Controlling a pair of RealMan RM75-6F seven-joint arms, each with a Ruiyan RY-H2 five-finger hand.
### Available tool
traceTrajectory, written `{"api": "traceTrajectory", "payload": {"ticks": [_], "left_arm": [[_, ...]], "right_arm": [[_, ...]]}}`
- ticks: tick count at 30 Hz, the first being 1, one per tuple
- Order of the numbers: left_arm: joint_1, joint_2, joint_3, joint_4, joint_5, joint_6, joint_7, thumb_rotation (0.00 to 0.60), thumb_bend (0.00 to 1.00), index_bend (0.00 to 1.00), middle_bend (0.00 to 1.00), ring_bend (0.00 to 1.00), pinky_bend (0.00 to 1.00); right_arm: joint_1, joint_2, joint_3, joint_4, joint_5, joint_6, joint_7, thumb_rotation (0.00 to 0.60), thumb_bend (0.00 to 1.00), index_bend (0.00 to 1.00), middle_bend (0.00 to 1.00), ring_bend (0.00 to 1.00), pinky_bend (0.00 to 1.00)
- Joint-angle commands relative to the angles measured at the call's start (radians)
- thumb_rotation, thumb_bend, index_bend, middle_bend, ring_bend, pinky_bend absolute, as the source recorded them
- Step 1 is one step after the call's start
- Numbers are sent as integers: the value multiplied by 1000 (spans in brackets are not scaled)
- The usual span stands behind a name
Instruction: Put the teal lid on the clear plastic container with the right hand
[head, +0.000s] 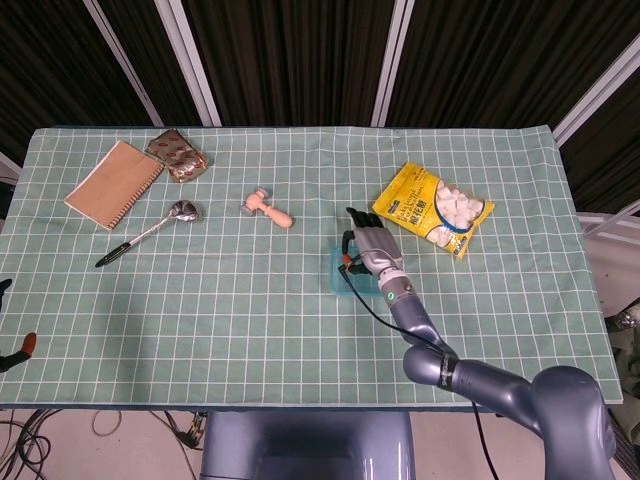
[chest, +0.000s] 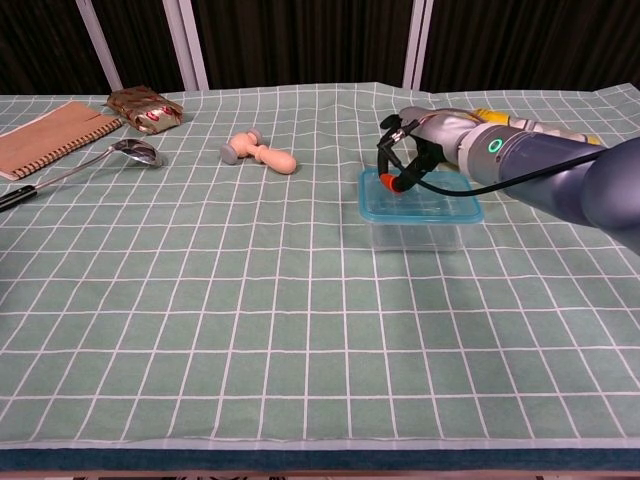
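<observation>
Right of center in the chest view, the teal lid (chest: 425, 197) sits atop the clear plastic container (chest: 418, 232). The right hand (chest: 412, 140) rests above its far edge, fingers curled down onto the lid. Beyond lies a yellow snack bag (head: 433, 209).

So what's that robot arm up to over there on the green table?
The robot's right hand is over a clear plastic container, at the teal lid that sits on top of it. The lid looks roughly in place; whether it is snapped down, or whether the fingers are pressing it, cannot be told. The other things on the checked cloth lie apart from the hand: a yellow snack bag, a spoon, a notebook. The left hand is partly in view.
</observation>
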Motion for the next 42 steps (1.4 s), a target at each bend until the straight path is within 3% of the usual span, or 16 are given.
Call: {"api": "traceTrajectory", "payload": {"ticks": [1,26,42], "left_arm": [[0,0,0,0,-1,0,1,600,319,108,0,0,0],[0,1,2,-1,-3,3,0,600,319,108,0,0,0],[-1,0,1,0,-3,5,-1,600,320,108,0,0,0]], "right_arm": [[3,1,-5,2,3,-9,-5,600,517,693,0,0,0],[44,28,-54,-28,114,-43,-122,600,518,698,0,0,0],[57,13,-72,-28,130,-45,-131,600,517,709,0,0,0]]}}
